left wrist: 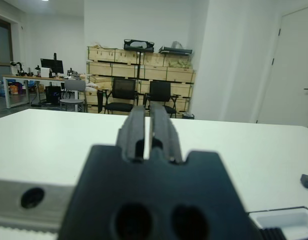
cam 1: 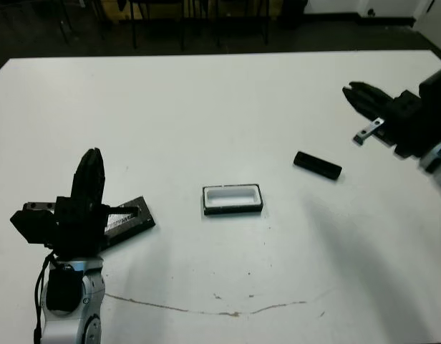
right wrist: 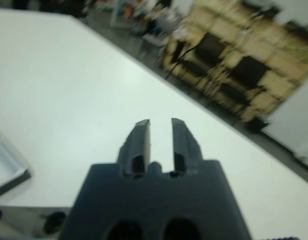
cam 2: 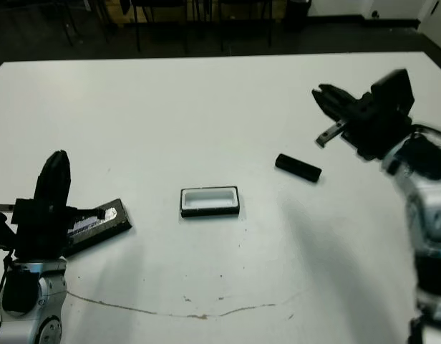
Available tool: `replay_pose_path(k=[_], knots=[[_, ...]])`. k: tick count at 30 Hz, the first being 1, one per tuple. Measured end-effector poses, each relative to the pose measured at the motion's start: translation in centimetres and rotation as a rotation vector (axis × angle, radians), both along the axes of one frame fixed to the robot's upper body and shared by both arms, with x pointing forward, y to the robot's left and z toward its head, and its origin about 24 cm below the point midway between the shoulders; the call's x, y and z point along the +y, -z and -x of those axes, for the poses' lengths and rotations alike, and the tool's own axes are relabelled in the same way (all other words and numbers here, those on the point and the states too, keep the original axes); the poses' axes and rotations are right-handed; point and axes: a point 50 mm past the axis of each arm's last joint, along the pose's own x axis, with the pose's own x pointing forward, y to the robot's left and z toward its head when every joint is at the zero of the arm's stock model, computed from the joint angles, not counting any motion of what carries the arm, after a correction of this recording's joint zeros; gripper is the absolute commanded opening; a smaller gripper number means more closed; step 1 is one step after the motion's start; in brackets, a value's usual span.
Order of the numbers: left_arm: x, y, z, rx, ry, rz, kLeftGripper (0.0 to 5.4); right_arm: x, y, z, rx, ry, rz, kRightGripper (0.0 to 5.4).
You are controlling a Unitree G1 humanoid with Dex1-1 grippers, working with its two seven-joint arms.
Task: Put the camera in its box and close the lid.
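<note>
While both claws hang empty, box (cam 1: pixel 233 199) sits mid-table, camera (cam 1: pixel 317 165) rightward.

table (cam 1: pixel 206 107): smooth matt white | lid (cam 1: pixel 131 218): black, shiny silvery strip | box (cam 1: pixel 233 199): white lining

A white table (cam 1: pixel 206 107) bears a thin brown streak (cam 1: pixel 228 312); black chairs (left wrist: pixel 139 95) stand beyond.
</note>
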Motion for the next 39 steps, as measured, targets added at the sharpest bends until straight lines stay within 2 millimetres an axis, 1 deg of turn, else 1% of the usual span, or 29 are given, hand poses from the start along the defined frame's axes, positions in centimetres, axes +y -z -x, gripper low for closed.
replay_pose_path(k=[6, 10, 17, 24, 33, 39], knots=[[0.0, 0.0, 0.0, -0.003, -0.002, -0.01, 0.0, -0.4, 1.7, -1.3, 0.194, -0.168, 0.048, 2.18], [0.0, 0.1, 0.0, -0.002, -0.003, -0.009, 0.0, -1.1, 2.3, -1.9, 0.247, -0.243, 0.071, 2.89], [0.1, 0.2, 0.0, 0.004, 0.001, -0.012, 0.0, -1.8, 3.7, -2.2, 0.31, -0.295, 0.096, 4.1], [0.1, 0.4, 0.0, 0.003, 0.002, -0.015, 0.0, -2.1, 4.6, -2.4, 0.331, -0.273, 0.087, 5.34], [0.1, 0.5, 0.1, 0.005, -0.003, -0.023, 0.0, -2.2, 5.6, -2.5, 0.321, -0.207, 0.047, 5.37], [0.1, 0.6, 0.1, 0.008, -0.005, -0.021, 0.0, -2.5, 7.2, -2.4, 0.363, -0.171, 0.034, 5.37]])
